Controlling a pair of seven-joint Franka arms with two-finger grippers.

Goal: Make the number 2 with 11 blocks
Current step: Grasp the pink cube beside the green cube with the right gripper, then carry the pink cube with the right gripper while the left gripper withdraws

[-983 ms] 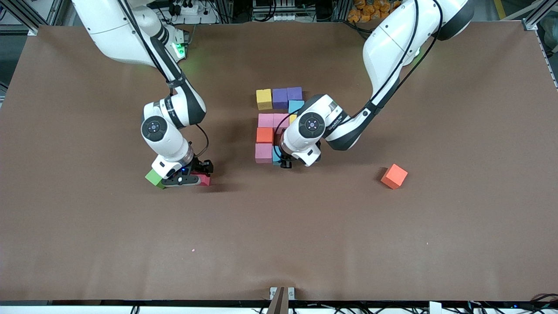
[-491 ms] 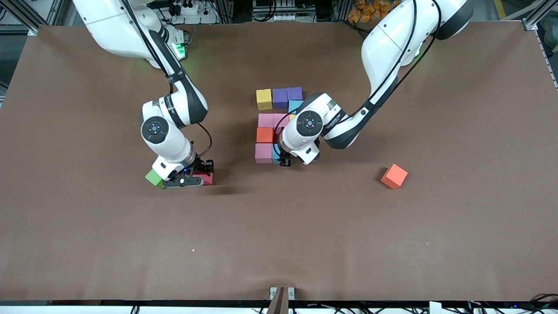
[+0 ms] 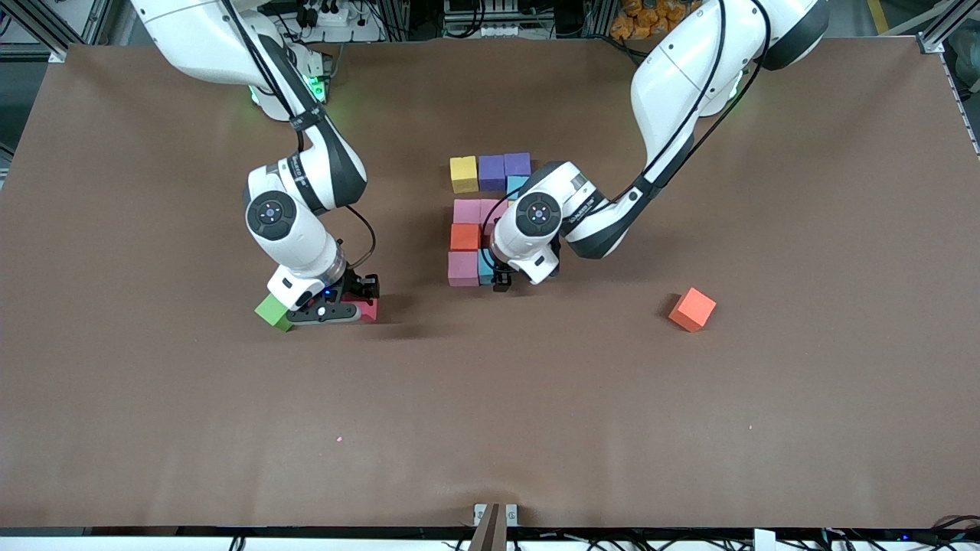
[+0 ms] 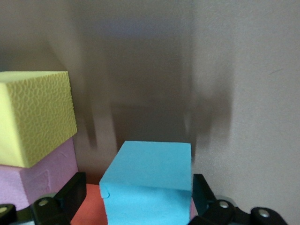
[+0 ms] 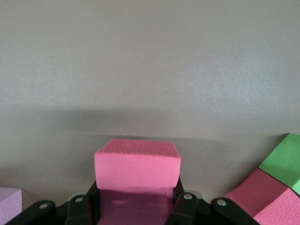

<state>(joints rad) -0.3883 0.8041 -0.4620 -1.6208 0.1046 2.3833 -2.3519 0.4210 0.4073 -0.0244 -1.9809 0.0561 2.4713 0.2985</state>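
Note:
Several blocks stand in rows at the table's middle: a yellow block (image 3: 463, 173), two purple blocks (image 3: 491, 172), a light blue one (image 3: 519, 184), two pink ones (image 3: 466, 210), an orange-red one (image 3: 465, 236) and a pink one (image 3: 462, 268). My left gripper (image 3: 501, 282) is low on the table. Its fingers (image 4: 75, 192) stand open around a light blue block (image 3: 485, 268) beside that pink one, with a gap on one side (image 4: 150, 168). My right gripper (image 3: 354, 307) is shut on a pinkish-red block (image 3: 368, 310) (image 5: 137, 164), low over the table.
A green cube (image 3: 272, 312) sits right beside my right gripper, and its corner also shows in the right wrist view (image 5: 286, 159). A lone orange cube (image 3: 692, 308) lies toward the left arm's end, nearer the front camera than the rows. A second yellow block (image 4: 35, 117) stands close to my left gripper.
My left gripper has opened wider around the light blue block. My right gripper has moved a little with the pinkish-red block, away from the green cube.

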